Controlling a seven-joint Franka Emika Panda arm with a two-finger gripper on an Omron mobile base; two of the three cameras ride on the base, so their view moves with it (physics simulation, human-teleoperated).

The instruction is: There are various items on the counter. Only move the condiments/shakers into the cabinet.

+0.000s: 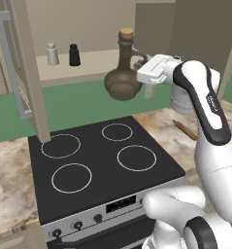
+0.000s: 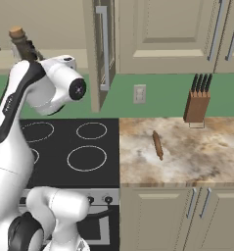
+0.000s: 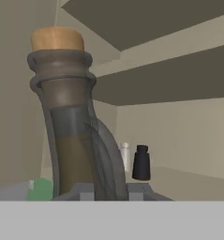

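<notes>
No readable writing or brand on anything; stove panel marks too small to tell. Hand (image 1: 142,72) closed on the handle side of the dark olive corked jug (image 1: 123,80), jug lifted in the air over the back edge of the black stovetop (image 1: 103,158), upright, cork on top. In the hand view the jug neck (image 3: 69,131) stands right in front of the hand, close. Beyond the hand, open cabinet shelf (image 1: 100,62): small black shaker (image 1: 74,55) and pale grey shaker (image 1: 52,54) stand side by side well back on it, apart from the jug. Free shelf room ahead of the hand and beside the black shaker. Jug base sits just below the shelf's front edge level, near it. Cabinet door (image 1: 20,68) swung open on the far side of the shakers from the hand. Wooden rolling pin (image 2: 158,144) and knife block (image 2: 197,100) on the bench (image 2: 187,157), well away from the hand.
</notes>
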